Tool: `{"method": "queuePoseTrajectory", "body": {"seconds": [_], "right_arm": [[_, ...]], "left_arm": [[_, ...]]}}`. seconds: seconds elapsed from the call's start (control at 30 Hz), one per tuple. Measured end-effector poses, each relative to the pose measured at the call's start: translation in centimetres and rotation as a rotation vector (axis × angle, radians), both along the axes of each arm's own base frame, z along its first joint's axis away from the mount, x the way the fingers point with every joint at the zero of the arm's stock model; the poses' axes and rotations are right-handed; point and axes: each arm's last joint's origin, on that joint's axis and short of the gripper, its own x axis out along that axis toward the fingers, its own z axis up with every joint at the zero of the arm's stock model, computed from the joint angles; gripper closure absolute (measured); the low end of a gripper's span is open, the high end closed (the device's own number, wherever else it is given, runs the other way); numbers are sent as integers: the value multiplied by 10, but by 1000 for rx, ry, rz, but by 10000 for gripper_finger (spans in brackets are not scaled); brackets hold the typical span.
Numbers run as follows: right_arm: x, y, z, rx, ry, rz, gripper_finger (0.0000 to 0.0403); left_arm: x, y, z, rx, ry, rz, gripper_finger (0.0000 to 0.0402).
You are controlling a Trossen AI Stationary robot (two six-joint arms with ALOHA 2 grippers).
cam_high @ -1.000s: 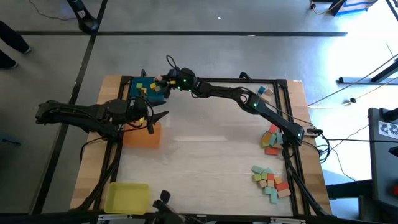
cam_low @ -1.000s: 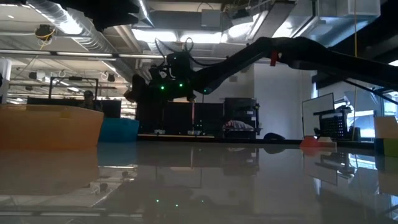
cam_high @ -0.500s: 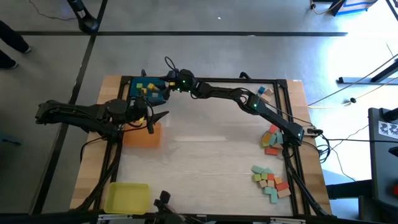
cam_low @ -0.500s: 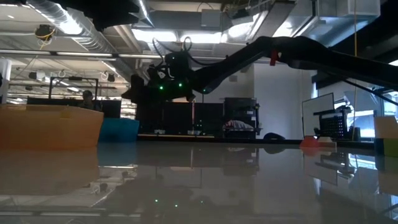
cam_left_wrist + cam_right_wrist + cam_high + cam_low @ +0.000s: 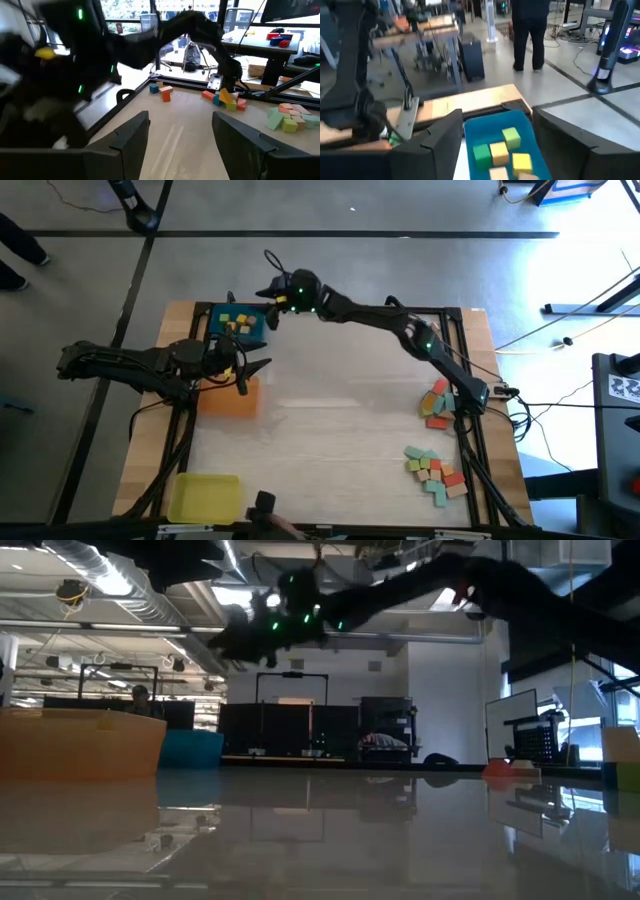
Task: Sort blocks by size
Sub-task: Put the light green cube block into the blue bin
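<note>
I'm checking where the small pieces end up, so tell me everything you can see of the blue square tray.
The blue square tray is a flat, low-walled container of plain blue material, sitting level at the table's far left corner. It holds several small cubes: yellow blocks, green blocks and a paler one. The orange tray lies just in front of it. The open right gripper hovers beside it, touching nothing.

Premises: open-plan robotics laboratory or workshop.
Exposed silver ceiling ducts [image 5: 110, 585] and strip lighting overhead; grey concrete floor [image 5: 400, 270]; black equipment racks [image 5: 290, 730]; computer monitors [image 5: 510, 720] on neighbouring benches; wooden counter [image 5: 340, 430] framed by black metal rails.
</note>
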Motion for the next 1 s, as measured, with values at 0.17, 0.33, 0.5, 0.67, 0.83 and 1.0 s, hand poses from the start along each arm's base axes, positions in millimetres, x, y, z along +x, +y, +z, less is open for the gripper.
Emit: {"method": "queuePoseTrajectory", "body": {"seconds": [0.17,0.33,0.5,0.67,0.83,1.0], "right_arm": [[-31,12,55,-91,128,-17,169],[-71,29,98,-114,292,-32,169],[-115,53,132,-49,452,2,169],[-151,88,145,3,667,32,169],[-172,124,154,-1,797,29,169],[-181,160,149,6,954,60,169]], "left_arm": [[0,0,0,0,3,0,196],[0,0,-2,-1,17,0,196],[1,-1,-5,-7,46,-18,196],[8,-2,-11,-7,88,-50,196],[16,-2,-18,-12,130,-46,196],[20,-3,-22,-34,154,-42,196]]}}
